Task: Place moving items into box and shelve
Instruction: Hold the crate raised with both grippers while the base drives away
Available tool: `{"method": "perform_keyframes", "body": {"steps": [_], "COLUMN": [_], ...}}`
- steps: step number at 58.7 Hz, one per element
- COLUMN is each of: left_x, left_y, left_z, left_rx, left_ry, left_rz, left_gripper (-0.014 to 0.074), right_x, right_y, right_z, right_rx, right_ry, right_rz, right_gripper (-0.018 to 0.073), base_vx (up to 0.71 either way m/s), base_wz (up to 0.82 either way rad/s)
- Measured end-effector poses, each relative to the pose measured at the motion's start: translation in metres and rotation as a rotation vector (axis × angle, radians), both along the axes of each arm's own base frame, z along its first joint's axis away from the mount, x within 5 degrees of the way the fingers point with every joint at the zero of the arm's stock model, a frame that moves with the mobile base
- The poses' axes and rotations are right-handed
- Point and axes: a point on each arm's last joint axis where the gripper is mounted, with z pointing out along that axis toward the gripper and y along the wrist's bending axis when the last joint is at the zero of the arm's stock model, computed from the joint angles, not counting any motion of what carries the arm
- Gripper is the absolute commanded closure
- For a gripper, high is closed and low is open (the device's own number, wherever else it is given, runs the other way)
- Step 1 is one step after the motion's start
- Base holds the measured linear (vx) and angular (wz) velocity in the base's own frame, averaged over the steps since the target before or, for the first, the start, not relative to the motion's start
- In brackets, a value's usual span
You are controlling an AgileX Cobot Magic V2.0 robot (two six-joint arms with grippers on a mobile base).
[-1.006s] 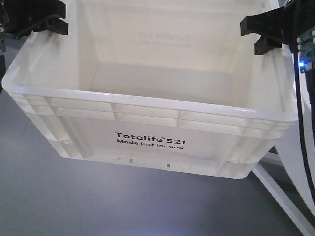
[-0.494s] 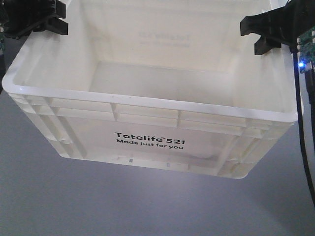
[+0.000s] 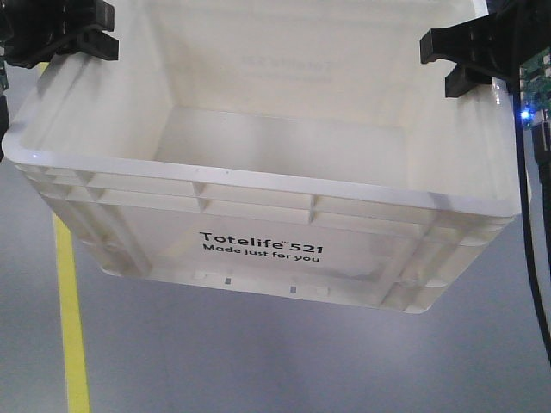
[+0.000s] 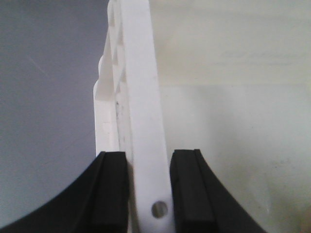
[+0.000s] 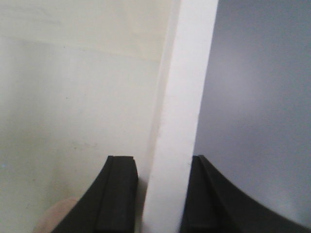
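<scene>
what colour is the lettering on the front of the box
Black lettering on the white box; clearest in the exterior front-facing view.

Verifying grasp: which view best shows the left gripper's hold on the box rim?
Left wrist view: the left gripper has a pad on each side of the box rim. The front view shows only its black body at the box's corner; the right wrist view shows the right gripper instead.

White ribbed tote (image 3: 258,185), black "Totelife 521" print, suspended midair, open top upward.
</scene>
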Motion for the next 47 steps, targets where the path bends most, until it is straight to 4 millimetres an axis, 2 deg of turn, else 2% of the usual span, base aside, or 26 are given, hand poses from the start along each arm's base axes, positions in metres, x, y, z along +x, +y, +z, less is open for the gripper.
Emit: {"method": "perform_keyframes", "body": {"steps": [26, 47], "left_x": [-0.0006, -0.001], "left_y": [0.0, 0.0], "left_z": [0.0, 0.0003], "left_rx": [0.0, 0.0], "left_ry": [0.004, 0.004], "left_rz": [-0.002, -0.002], "left_gripper": [0.0596, 0.0596], "right_x": [-0.0007, -0.0012], "right_y": [0.0, -0.0001], "right_z": [-0.0005, -0.0008], "right_rx": [0.0, -0.001], "right_ry": [0.01, 0.016], "right_rz": [0.0, -0.001], "right_gripper": [0.0564, 0.0564], "base_vx": [0.25, 0.37], "base_wz": [0.7, 0.49]}}
